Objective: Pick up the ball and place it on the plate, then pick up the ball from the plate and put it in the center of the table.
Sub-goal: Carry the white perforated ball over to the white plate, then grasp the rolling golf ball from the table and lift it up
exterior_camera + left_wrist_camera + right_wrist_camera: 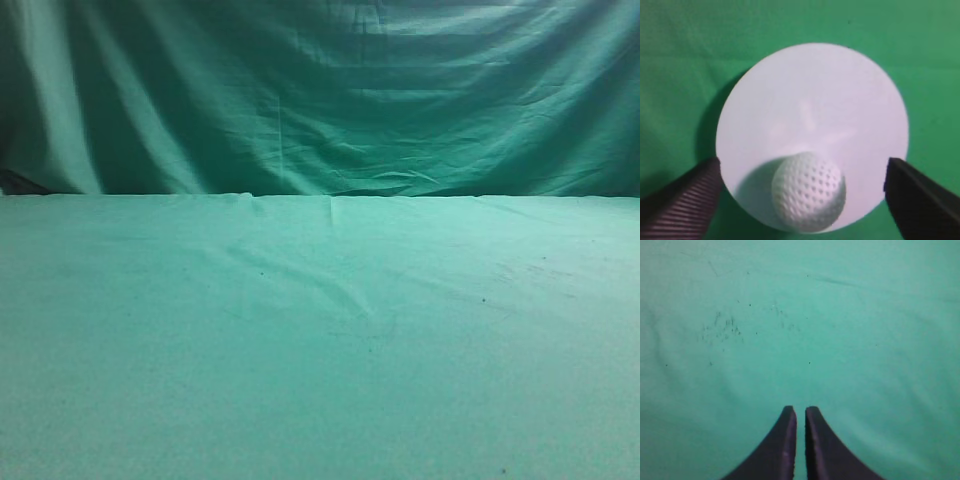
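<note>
Your left gripper [802, 197] is hanging wide open over the plate [812, 100], its dark fingers [682, 200] flanking the ball [809, 199], which is sitting near the plate's close edge, touching neither finger. You are likely lining up to lift it: centre the ball between the fingers, descend straight, and close gently so it is not rolling away. Your right gripper [800, 412] is idling nearly closed, empty, above the bare green tabletop [840, 330].

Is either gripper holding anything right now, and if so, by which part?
Nothing is held. The left gripper is open, its fingers wide of the ball, which rests on the plate. The right gripper is shut over the bare table.
</note>
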Controlling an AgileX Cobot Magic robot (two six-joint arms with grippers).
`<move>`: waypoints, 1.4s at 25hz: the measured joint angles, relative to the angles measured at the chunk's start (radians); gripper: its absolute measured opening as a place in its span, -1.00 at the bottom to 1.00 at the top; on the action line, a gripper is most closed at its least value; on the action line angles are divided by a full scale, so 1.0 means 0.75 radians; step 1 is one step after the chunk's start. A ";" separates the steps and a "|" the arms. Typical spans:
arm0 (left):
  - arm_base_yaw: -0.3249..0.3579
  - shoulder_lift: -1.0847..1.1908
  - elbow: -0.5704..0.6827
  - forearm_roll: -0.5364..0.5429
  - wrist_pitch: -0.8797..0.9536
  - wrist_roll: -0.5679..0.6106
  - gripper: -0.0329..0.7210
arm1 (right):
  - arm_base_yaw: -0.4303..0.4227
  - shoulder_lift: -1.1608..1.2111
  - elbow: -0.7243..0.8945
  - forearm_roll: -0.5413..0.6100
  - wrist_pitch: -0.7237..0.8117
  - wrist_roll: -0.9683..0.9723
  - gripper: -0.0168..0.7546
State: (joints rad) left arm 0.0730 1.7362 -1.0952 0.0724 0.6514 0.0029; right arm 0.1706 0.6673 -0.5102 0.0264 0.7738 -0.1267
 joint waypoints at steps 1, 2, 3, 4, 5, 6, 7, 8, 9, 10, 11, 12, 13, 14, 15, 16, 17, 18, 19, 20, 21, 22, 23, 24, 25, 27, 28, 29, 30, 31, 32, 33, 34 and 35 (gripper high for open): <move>0.000 0.000 -0.030 -0.050 0.031 0.010 0.81 | 0.000 0.000 0.000 0.003 0.000 0.000 -0.77; -0.006 0.000 -0.074 -0.099 0.069 0.032 0.80 | 0.000 0.000 0.000 0.006 0.000 0.000 -0.77; -0.019 0.000 -0.126 -0.146 0.106 0.059 0.80 | 0.000 0.000 0.000 0.008 0.000 0.000 -0.77; -0.036 0.000 -0.182 -0.185 0.156 0.096 0.80 | 0.000 0.000 0.000 0.011 0.000 0.000 -0.77; -0.054 0.000 -0.231 -0.223 0.203 0.126 0.67 | 0.000 0.000 0.000 0.012 0.000 0.000 -0.77; -0.077 0.000 -0.289 -0.254 0.241 0.146 0.54 | 0.000 0.000 0.000 0.012 0.000 0.000 -0.77; -0.099 0.000 -0.343 -0.280 0.278 0.161 0.40 | 0.000 0.000 0.000 0.012 0.000 0.000 -0.77; -0.117 0.000 -0.385 -0.298 0.311 0.180 0.26 | 0.000 0.000 -0.003 0.012 0.003 0.000 -0.77; -0.138 0.000 -0.430 -0.320 0.339 0.197 0.15 | 0.000 0.000 -0.010 0.012 0.017 0.000 -0.77; -0.157 -0.003 -0.471 -0.343 0.362 0.213 0.02 | 0.000 0.000 -0.023 0.012 0.030 -0.002 -0.77; -0.176 -0.012 -0.503 -0.359 0.384 0.222 -0.10 | 0.000 0.000 -0.036 0.012 0.049 -0.009 -0.77; -0.190 -0.024 -0.525 -0.368 0.404 0.226 -0.20 | 0.000 0.000 -0.052 0.012 0.071 -0.018 -0.77; -0.202 -0.039 -0.547 -0.379 0.419 0.234 -0.24 | 0.000 0.000 -0.067 0.012 0.092 -0.029 -0.77; -0.212 -0.054 -0.563 -0.389 0.432 0.237 -0.20 | 0.000 0.000 -0.087 0.012 0.119 -0.043 -0.77; -0.214 -0.073 -0.573 -0.390 0.450 0.243 -0.20 | 0.000 0.000 -0.108 0.012 0.146 -0.058 -0.77; -0.217 -0.093 -0.575 -0.390 0.465 0.249 -0.20 | 0.000 0.000 -0.128 0.012 0.176 -0.071 -0.77; -0.217 -0.109 -0.581 -0.390 0.481 0.252 -0.20 | 0.000 0.000 -0.144 0.012 0.200 -0.078 -0.77; -0.217 -0.128 -0.582 -0.390 0.499 0.258 -0.20 | 0.000 0.000 -0.162 0.012 0.228 -0.086 -0.77; -0.217 -0.148 -0.582 -0.390 0.516 0.271 -0.20 | 0.000 0.000 -0.178 0.012 0.256 -0.089 -0.77; -0.217 -0.172 -0.582 -0.390 0.536 0.286 -0.20 | 0.001 0.000 -0.188 0.012 0.281 -0.089 -0.77; -0.217 -0.193 -0.582 -0.390 0.548 0.296 -0.20 | 0.003 0.000 -0.199 0.012 0.300 -0.089 -0.77; -0.217 -0.223 -0.582 -0.390 0.558 0.316 -0.20 | 0.013 0.000 -0.208 0.012 0.321 -0.091 -0.77; -0.217 -0.255 -0.582 -0.397 0.566 0.329 -0.20 | 0.027 0.000 -0.211 0.012 0.337 -0.096 -0.77; -0.217 -0.284 -0.582 -0.405 0.576 0.342 -0.20 | 0.045 0.000 -0.214 0.012 0.351 -0.110 -0.77; -0.217 -0.322 -0.582 -0.410 0.586 0.349 -0.20 | 0.064 0.000 -0.214 0.012 0.368 -0.120 -0.77; -0.217 -0.400 -0.582 -0.423 0.594 0.354 -0.55 | 0.114 0.000 -0.214 0.012 0.411 -0.126 -0.77; -0.217 -0.432 -0.582 -0.423 0.596 0.354 -0.70 | 0.134 0.000 -0.214 0.012 0.429 -0.128 -0.77; -0.217 -0.471 -0.582 -0.423 0.599 0.355 -0.79 | 0.157 0.000 -0.214 0.012 0.444 -0.129 -0.77; -0.217 -0.510 -0.582 -0.425 0.599 0.357 -0.91 | 0.177 0.000 -0.214 0.012 0.455 -0.129 -0.77; -0.217 -0.541 -0.582 -0.428 0.602 0.357 -0.91 | 0.194 0.000 -0.214 0.014 0.458 -0.129 -0.77; -0.217 -0.579 -0.582 -0.435 0.607 0.363 -0.91 | 0.204 0.000 -0.214 0.021 0.461 -0.129 -0.77; -0.217 -0.619 -0.582 -0.437 0.612 0.377 -0.91 | 0.214 0.000 -0.214 0.032 0.461 -0.126 -0.77; -0.223 -0.662 -0.573 -0.444 0.615 0.398 -0.91 | 0.223 0.000 -0.215 0.047 0.461 -0.126 -0.77; -0.223 -0.702 -0.552 -0.463 0.610 0.420 -0.91 | 0.234 0.000 -0.215 0.064 0.461 -0.123 -0.77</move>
State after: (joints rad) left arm -0.0941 1.2098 -1.5090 -0.2749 1.1086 0.3182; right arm 0.3458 0.6673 -0.6715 0.0743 1.1192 -0.2192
